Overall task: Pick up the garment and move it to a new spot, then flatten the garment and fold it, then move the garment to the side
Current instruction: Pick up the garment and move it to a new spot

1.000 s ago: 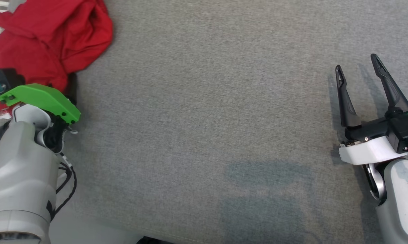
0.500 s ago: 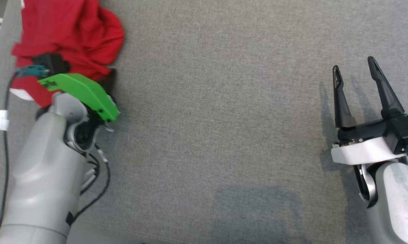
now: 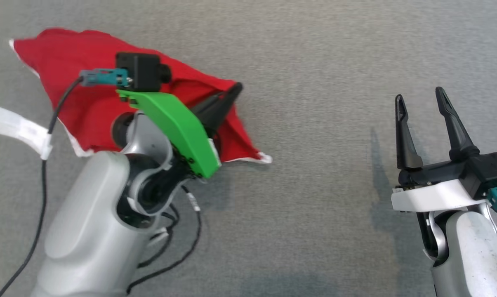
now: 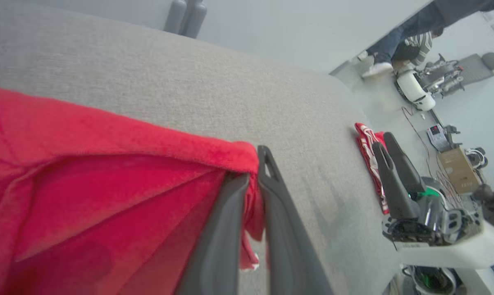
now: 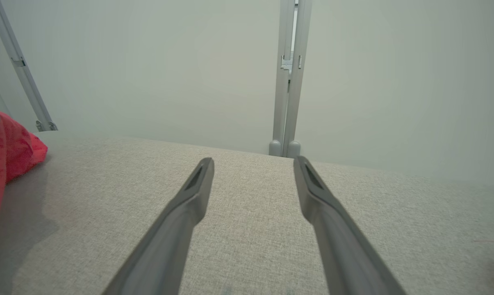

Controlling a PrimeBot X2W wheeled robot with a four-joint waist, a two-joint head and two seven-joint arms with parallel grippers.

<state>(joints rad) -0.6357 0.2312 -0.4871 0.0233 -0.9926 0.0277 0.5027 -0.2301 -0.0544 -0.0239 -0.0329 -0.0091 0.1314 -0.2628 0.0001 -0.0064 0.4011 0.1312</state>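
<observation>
On the left part of the grey fabric surface (image 3: pixel 314 62), toward its far side, is the garment (image 3: pixel 87 95), a red cloth stretched in a rough triangle with a thin white trim (image 3: pixel 264 157) at its near corner. The left gripper (image 4: pixel 253 164) is closed on a fold of the garment's right edge. In the left wrist view its two dark fingers (image 4: pixel 285 229) stand pressed together, with red fabric pinched between them and a small piece hanging down below the tips. The pinched part seems raised from the surface, because a shadow lies under it. A green cover (image 3: pixel 170 123) sits on the left wrist, and a black cable (image 3: pixel 50 136) runs from it across the garment's left side. The right gripper (image 3: pixel 419 95) is well apart from the garment, near the right side of the surface. Its fingers are spread wide and hold nothing, and between them I see bare grey fabric. Behind the right gripper, at the edge of the surface, lies a striped cloth (image 4: pixel 365 141) in red and white. I cannot tell what it is.
</observation>
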